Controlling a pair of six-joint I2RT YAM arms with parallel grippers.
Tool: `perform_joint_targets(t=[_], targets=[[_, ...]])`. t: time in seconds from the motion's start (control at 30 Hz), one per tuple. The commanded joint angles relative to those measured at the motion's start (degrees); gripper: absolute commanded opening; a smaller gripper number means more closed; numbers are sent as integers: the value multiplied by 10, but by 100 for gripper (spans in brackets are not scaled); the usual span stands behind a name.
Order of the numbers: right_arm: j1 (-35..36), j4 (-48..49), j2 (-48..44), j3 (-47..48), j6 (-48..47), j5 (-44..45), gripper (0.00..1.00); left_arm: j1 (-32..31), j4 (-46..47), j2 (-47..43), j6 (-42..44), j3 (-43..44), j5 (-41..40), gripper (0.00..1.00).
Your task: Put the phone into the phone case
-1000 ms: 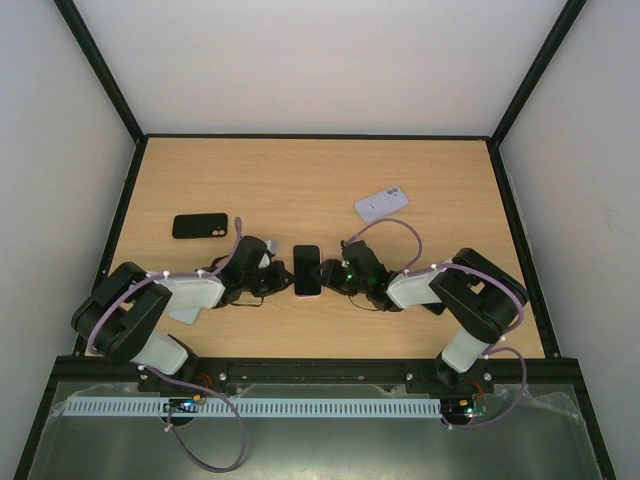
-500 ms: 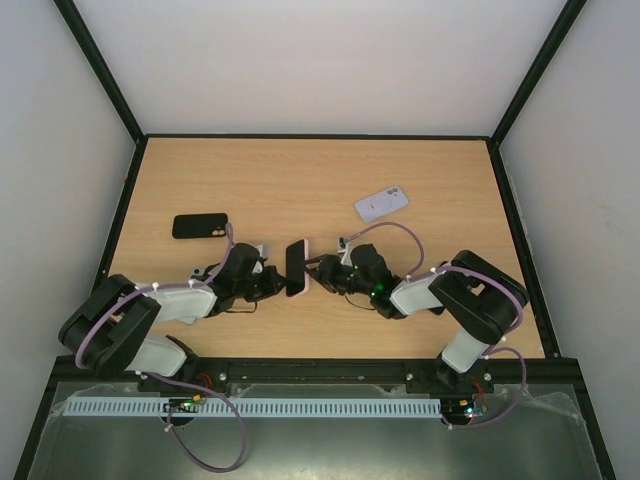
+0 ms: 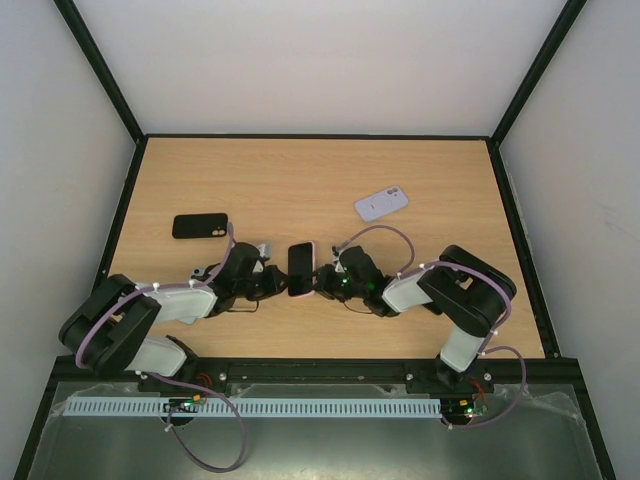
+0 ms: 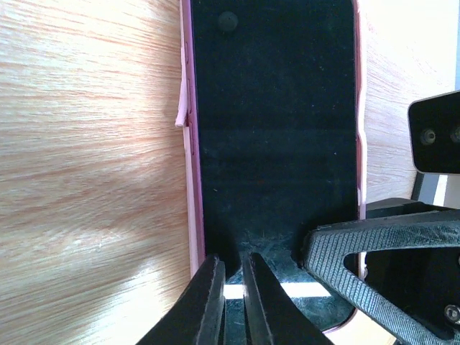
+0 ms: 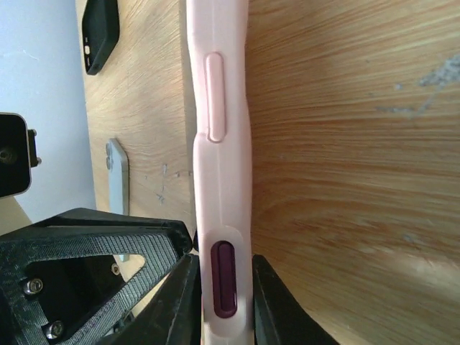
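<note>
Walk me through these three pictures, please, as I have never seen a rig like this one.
These are two robot arms bolted at the near edge of a wooden table. The wide picture comes from a fixed camera above and behind them. The two close-ups come from a small camera on each wrist, so each shows its own fingers. Between the arms is a phone, its screen dark, with a pink case around it. The right hand pinches the pink edge between its fingers. The left hand is closed at the phone's end; whether it truly grips, I cannot tell. Farther back lie a black case and a pale phone-shaped item, both untouched.
</note>
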Motion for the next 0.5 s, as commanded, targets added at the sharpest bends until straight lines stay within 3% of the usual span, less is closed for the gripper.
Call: perform_joint_targets(t=[0.0, 0.13, 0.37, 0.47], targets=[[5, -8, -3, 17, -23, 8, 13, -1, -10, -9, 0, -2, 15, 12], [6, 20, -24, -1, -16, 4, 6, 22, -47, -59, 4, -1, 21, 21], [6, 106, -114, -57, 9, -26, 3, 70, -115, -210, 7, -7, 54, 64], [10, 123, -174, -70, 18, -35, 3, 74, -131, -278, 1, -3, 86, 76]])
